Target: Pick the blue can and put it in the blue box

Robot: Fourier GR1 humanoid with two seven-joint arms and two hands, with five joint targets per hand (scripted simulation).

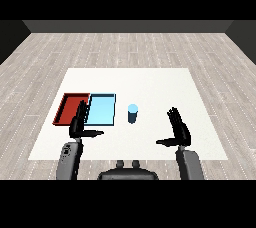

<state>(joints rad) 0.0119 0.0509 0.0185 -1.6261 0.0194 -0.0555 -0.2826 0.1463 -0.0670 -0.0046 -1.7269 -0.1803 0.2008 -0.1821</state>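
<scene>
Both robot hands hover with fingers straight and nothing held: the right robot hand [179, 131] near the blue can [132, 113], the left robot hand [79, 122] before the trays. Upright on the white bench [165, 84], the can stands just beside the blue box [101, 110], ungrasped. Reaching appears under way; next, the right hand must close round the can.
</scene>
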